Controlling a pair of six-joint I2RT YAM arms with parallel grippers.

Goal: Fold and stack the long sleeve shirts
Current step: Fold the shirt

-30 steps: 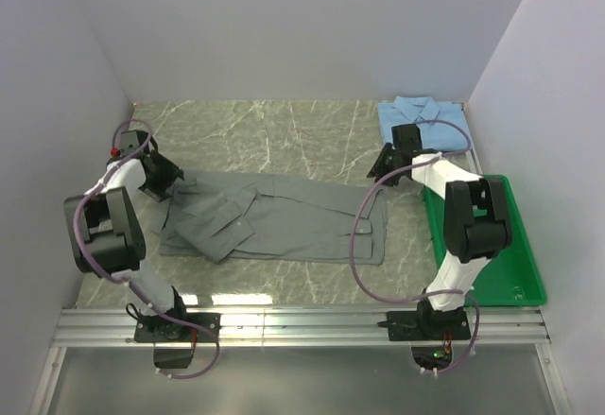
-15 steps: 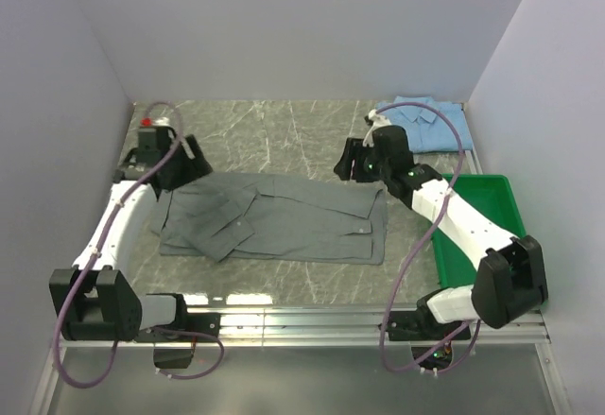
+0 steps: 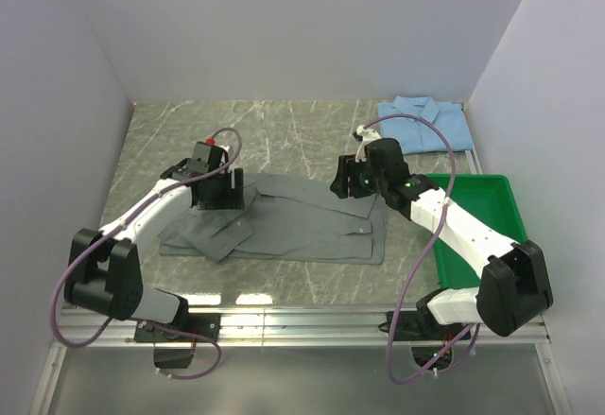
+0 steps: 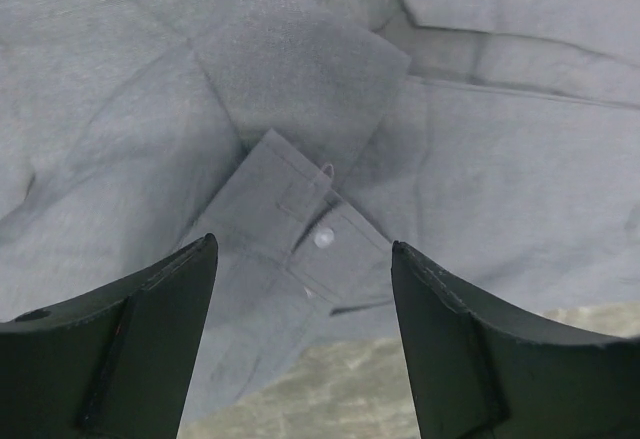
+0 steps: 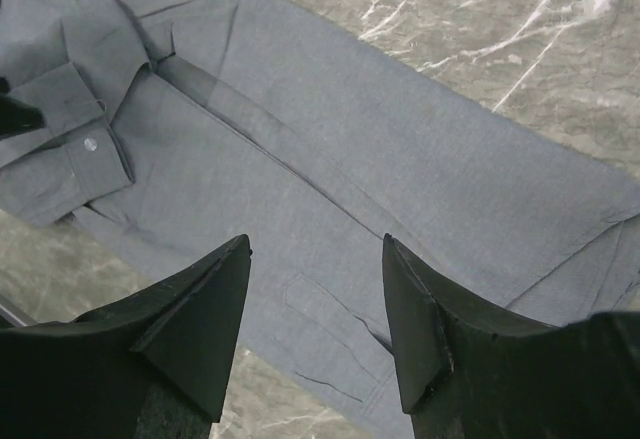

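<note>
The left gripper (image 4: pixel 302 247) has its jaws spread wide with nothing pinched; under the gap lies the buttoned cuff (image 4: pixel 285 214) of a sleeve folded across the plain grey collared cloth shirt (image 3: pixel 302 216); whether the fingertips touch the fabric I cannot tell from this close.

The right gripper (image 5: pixel 316 244) is likewise spread and empty; below its gap runs the shirt's front, with the other sleeve's slit and cuff toward the jaws' roots and bare table past the far edge.

Outward, the grey shirt lies lengthwise on the veined marble table (image 3: pixel 284 131), one gripper over each end; beyond the right gripper the plain light blue collared shirt (image 3: pixel 425 122) sits folded in the far corner, near the green plastic tray (image 3: pixel 473 180).

The cloth looks thin, light and limp; it will likely sag and drag rather than hold shape; the doubled, stiffer parts (cuff, collar, hem) seem the surest holds, since a single layer may slip out.
</note>
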